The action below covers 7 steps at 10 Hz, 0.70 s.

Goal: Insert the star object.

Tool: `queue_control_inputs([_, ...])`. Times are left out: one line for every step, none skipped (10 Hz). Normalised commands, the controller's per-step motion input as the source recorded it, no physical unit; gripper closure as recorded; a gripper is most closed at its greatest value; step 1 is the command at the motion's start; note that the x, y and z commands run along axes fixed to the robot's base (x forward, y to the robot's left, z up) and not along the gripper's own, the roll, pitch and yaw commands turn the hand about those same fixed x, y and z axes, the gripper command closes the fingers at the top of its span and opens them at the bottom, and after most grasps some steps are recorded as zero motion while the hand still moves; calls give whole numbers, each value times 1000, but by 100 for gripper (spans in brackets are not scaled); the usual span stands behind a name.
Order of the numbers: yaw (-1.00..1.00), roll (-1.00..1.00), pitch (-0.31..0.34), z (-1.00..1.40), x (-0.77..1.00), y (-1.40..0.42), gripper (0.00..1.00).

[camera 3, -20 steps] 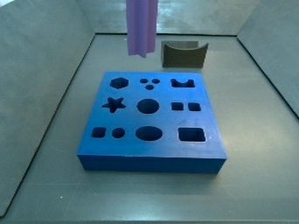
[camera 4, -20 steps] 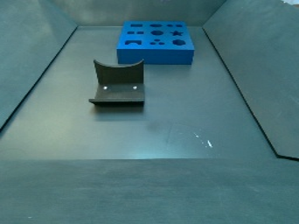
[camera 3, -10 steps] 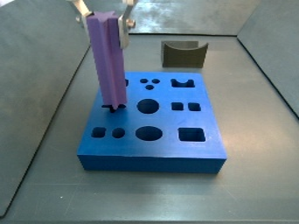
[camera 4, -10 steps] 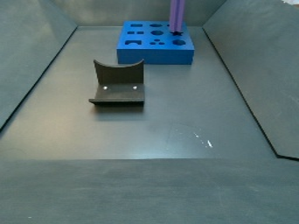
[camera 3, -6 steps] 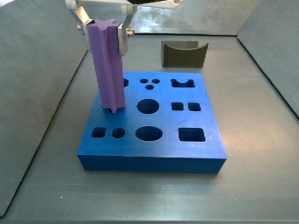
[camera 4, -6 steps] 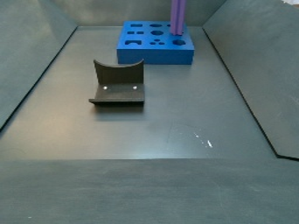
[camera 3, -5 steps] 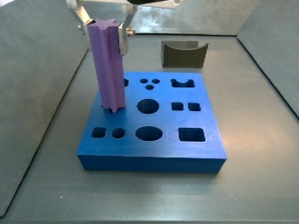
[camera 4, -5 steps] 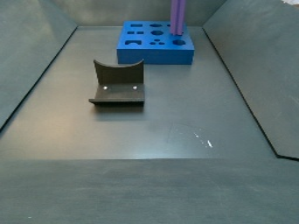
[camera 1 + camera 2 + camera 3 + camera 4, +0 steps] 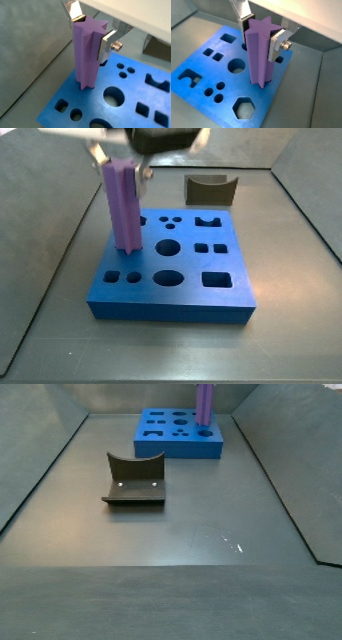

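The star object (image 9: 87, 57) is a tall purple prism with a star-shaped top, held upright. My gripper (image 9: 91, 31) is shut on its upper part, one silver finger (image 9: 105, 46) on each side; both wrist views show this (image 9: 260, 32). The prism's lower end sits in the star-shaped hole at the left of the blue block (image 9: 187, 266), as a side view shows (image 9: 123, 208). In another side view the star object (image 9: 206, 404) stands on the blue block (image 9: 181, 450) at the far end, and the gripper is out of frame there. My gripper (image 9: 120, 161) is blurred in a side view.
The blue block (image 9: 127, 118) has several other shaped holes: round, square, hexagon. The dark grey curved fixture (image 9: 210, 190) stands behind the block, apart from it; it also shows in a side view (image 9: 134, 479). Grey walls enclose the floor on all sides.
The gripper brought the star object down from high above the block to the star hole. In the last half second its top sank a little lower.
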Motion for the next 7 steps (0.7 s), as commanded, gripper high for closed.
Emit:
queue_control_inputs([-274,86,7,-311,0,0,100])
queue_control_inputs([-237,66,-34,-597,0,-23,100])
queue_control_inputs([-223,56,-47,-737,0,-23,100])
queue_control_inputs([-246,13,-11,-749,0,-3,100])
queue_control_inputs([-97,-117,-100,-366,140,69,100])
queue_control_inputs([-63,-76,0,-140,143,40,100])
queue_control_inputs([0,0,0,0,0,0,100])
